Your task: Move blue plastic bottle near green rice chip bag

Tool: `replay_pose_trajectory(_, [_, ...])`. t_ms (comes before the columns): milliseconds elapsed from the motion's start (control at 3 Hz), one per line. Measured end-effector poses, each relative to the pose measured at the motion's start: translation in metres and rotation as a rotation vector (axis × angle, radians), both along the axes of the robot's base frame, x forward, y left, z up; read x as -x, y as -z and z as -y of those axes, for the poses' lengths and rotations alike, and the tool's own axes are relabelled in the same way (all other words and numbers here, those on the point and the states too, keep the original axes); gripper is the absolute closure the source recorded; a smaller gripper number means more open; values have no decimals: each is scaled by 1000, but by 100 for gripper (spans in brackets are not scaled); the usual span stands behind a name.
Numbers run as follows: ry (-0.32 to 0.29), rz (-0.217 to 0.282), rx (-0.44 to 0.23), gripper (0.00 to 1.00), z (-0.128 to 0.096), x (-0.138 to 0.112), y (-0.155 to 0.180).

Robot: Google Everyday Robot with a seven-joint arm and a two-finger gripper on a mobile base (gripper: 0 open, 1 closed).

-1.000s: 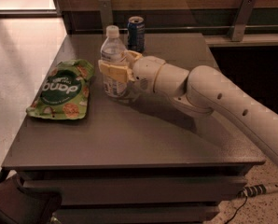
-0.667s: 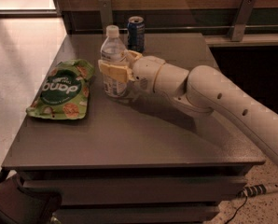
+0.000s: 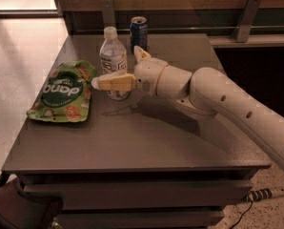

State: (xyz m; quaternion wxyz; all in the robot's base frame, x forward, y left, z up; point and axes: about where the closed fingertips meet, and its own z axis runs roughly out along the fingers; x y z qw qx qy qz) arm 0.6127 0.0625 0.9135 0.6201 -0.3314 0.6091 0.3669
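The blue plastic bottle (image 3: 113,58), clear with a white cap and a pale label, stands upright on the grey table (image 3: 132,137), just right of the green rice chip bag (image 3: 62,91). The bag lies flat near the table's left edge. My gripper (image 3: 116,67) reaches in from the right and is open around the bottle. One tan finger (image 3: 114,83) crosses in front of the bottle's lower half. The other finger (image 3: 141,54) points up behind and to the right of the bottle.
A dark blue metal can (image 3: 138,32) stands at the back of the table, right of the bottle. A wall rail with brackets (image 3: 247,18) runs behind the table. A cable (image 3: 261,194) lies on the floor at the lower right.
The fingers have spread apart: the front one has dropped lower across the bottle and the other has swung up behind it. The bottle and the bag have stayed in place.
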Motion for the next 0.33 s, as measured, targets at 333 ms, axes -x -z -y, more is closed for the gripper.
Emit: replay_pose_trajectory(333, [0, 0, 0, 0, 0, 0, 0])
